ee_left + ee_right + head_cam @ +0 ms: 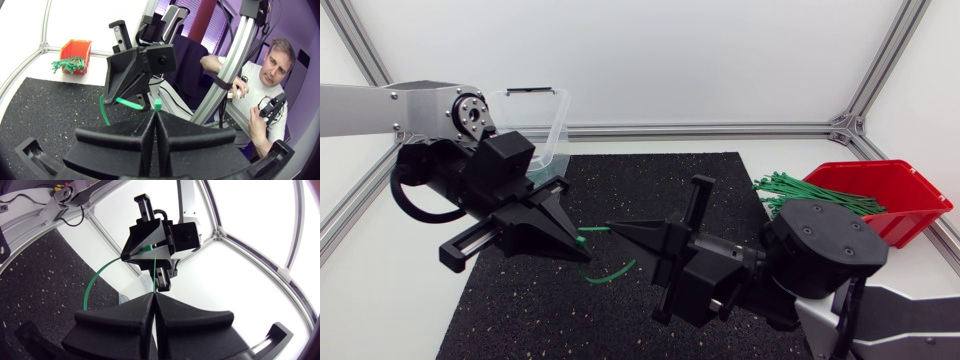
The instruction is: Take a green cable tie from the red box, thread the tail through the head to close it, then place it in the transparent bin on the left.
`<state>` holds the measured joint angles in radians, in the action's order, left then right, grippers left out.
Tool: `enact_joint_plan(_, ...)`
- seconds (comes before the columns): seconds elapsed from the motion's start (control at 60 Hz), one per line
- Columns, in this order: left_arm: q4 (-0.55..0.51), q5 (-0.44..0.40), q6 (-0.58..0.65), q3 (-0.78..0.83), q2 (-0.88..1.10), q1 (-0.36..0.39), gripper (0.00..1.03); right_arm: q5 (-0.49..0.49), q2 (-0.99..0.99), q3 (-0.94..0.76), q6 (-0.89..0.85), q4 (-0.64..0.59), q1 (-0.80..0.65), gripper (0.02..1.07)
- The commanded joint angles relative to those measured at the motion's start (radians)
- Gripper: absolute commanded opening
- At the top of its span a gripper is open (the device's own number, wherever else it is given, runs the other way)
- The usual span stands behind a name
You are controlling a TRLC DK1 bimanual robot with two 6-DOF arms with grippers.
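Observation:
One green cable tie hangs in a loop between my two grippers above the black mat. My left gripper is shut on its head end, which pokes out of the fingertips as a small green nub. Facing it, my right gripper is shut on the tail, a thin green strip running toward the left gripper. The tips stand a short way apart. The red box at the right holds a bundle of green ties. The transparent bin stands at the back left, behind my left arm.
The black mat covers the table's middle, with white table around it. An aluminium frame runs along the back edge and the corners. The ties overhang the red box's left rim toward the mat.

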<state>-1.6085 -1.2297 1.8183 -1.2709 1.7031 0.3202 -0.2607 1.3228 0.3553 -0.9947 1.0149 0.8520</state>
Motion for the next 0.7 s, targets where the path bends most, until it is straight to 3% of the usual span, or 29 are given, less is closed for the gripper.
enact_joint_plan(0.0,-0.031,-0.004,0.042,-0.018,0.012,-0.017,0.03,0.0,0.015,-0.004,-0.004,0.01,0.007,0.08)
enact_joint_plan(0.55,-0.044,-0.004,0.05,-0.007,-0.01,-0.027,0.03,0.0,-0.005,-0.013,-0.032,0.01,0.036,0.08)
enact_joint_plan(0.65,-0.044,-0.005,0.053,-0.001,-0.01,-0.027,0.03,0.037,0.001,-0.027,-0.05,0.01,0.048,0.35)
enact_joint_plan(0.683,-0.044,-0.005,0.053,0.001,-0.01,-0.027,0.03,0.038,0.003,-0.026,-0.05,0.01,0.048,0.36)
